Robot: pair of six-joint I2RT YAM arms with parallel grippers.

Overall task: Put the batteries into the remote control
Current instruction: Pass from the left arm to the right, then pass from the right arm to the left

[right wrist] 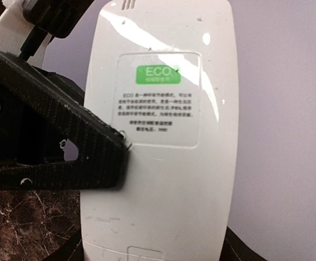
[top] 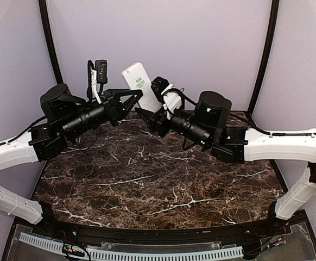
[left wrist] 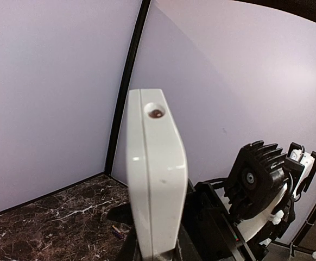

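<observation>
Your left claw (top: 138, 101) clamps the remote control (top: 138, 81) upright at twelve o'clock. The right claw (top: 149, 116) straddles its base, grip unclear. Next, probably open its back.

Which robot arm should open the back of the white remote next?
Probably the left, once the right holds the remote. The left pincer is busy clamping the remote control upright above the table. The right pincer is closing on the remote, jaws apart, right by the remote's stickered back near its lower end.

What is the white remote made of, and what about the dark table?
The remote control looks like smooth, glossy white plastic: bright light streaks shine on it. The table looks like dark brown marble with white veins, though it could be printed.
</observation>
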